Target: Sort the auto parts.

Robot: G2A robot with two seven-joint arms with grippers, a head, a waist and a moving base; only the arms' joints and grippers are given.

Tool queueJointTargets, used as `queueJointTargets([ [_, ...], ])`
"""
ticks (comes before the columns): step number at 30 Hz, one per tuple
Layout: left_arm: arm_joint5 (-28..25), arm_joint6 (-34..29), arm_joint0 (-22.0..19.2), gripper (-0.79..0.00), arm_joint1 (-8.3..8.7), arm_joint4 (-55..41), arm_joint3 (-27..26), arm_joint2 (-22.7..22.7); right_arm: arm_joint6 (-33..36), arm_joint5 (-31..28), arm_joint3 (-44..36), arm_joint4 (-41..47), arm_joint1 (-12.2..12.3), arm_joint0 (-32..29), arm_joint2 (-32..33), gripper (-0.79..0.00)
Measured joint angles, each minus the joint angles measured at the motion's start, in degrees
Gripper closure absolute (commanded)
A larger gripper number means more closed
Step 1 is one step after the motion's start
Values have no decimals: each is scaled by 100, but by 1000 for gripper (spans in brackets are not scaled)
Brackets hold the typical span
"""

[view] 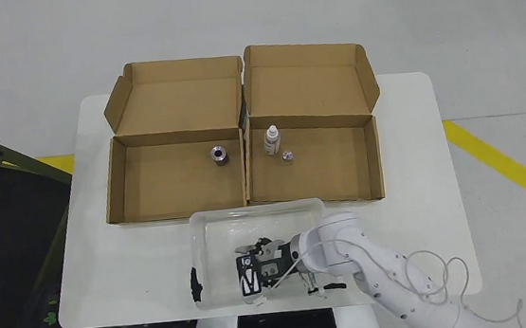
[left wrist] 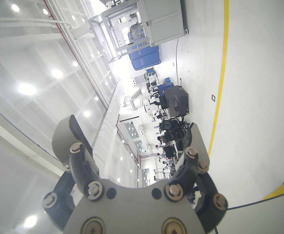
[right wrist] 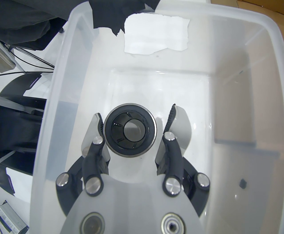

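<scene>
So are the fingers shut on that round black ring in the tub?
Open. The right gripper has its fingers either side of the ring, with a gap at one.

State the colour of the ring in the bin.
The ring is black, silver-rimmed; best in right wrist view.

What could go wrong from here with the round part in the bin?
Around the round black part, the right gripper jaws are open and off-centre: one sits at its edge, the other stands apart, so closing may shove or tip it. The clear bin wall stands close, so lifting could clip it.
</scene>
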Motion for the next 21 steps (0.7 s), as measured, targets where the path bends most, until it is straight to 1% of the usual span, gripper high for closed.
queueJointTargets([
  [2,0,0,0,-785,0,0,0,0,-42,-6,52,25,-1,26,-43,-372],
  [3,0,0,0,-785,0,0,0,0,-60,-9,71,36,-2,37,-59,-357],
  [4,0,0,0,-785,0,0,0,0,-77,-11,85,45,-2,48,-74,-323],
  [6,0,0,0,-785,0,0,0,0,-127,-12,102,64,-1,69,-102,-203],
  [8,0,0,0,-785,0,0,0,0,-191,-27,103,92,3,83,-120,-117],
  [10,0,0,0,-785,0,0,0,0,-245,-42,106,128,8,92,-129,-3],
  [16,0,0,0,-785,0,0,0,0,-416,-101,148,321,20,144,-151,0],
  [21,0,0,0,-785,0,0,0,0,-543,-26,121,481,29,200,-117,0],
])
